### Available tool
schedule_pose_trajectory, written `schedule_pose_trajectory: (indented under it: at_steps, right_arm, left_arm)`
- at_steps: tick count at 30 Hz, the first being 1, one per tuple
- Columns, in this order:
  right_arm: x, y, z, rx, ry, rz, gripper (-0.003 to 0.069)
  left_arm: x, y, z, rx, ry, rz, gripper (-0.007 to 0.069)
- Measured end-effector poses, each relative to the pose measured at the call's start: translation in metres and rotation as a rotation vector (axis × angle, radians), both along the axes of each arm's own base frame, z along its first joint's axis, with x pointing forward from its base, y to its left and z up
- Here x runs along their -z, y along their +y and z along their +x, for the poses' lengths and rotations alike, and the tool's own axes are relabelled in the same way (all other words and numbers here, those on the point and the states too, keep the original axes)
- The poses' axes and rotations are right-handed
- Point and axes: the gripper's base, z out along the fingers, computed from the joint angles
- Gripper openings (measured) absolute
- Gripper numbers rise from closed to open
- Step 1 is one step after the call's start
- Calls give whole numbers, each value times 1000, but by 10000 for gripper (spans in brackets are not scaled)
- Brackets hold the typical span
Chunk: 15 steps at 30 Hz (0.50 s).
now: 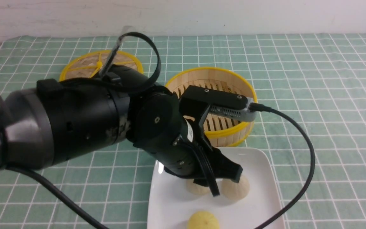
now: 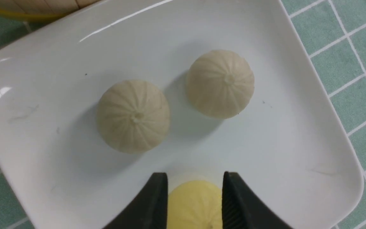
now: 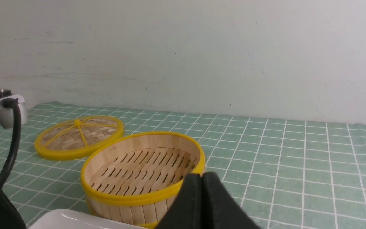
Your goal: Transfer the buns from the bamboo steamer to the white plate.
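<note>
Three buns (image 2: pixel 133 116) on white plate (image 2: pixel 297 143), lower centre of frame; bamboo steamer (image 3: pixel 129 211) empty. Left gripper (image 2: pixel 195 174) spread above yellow bun (image 2: pixel 194 203), right gripper (image 3: pixel 202 178) pressed together. Risk: a crooked lift could nudge that bun twd the rim.

The white plate (image 2: pixel 297 133) is glossy and smooth, catching highlights. The buns (image 2: pixel 134 116) look matt, faintly pleated. The bamboo steamer (image 3: pixel 138 197) has pale bare wooden slats; its lid (image 3: pixel 78 136) is woven strips. Creased checked cloth (image 1: pixel 329 95) covers the surface.
</note>
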Motion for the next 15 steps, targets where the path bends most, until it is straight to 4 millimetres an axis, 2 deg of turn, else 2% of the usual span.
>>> schedule_pose_trajectory:
  at_steps: [6, 15]
  right_arm:
    - [0, 0, 0, 0, 0, 0, -6]
    - [2, 0, 0, 1, 1, 0, 0]
  left_arm:
    - [0, 0, 0, -2, 4, 2, 238]
    - [-1, 0, 1, 8, -22, 0, 238]
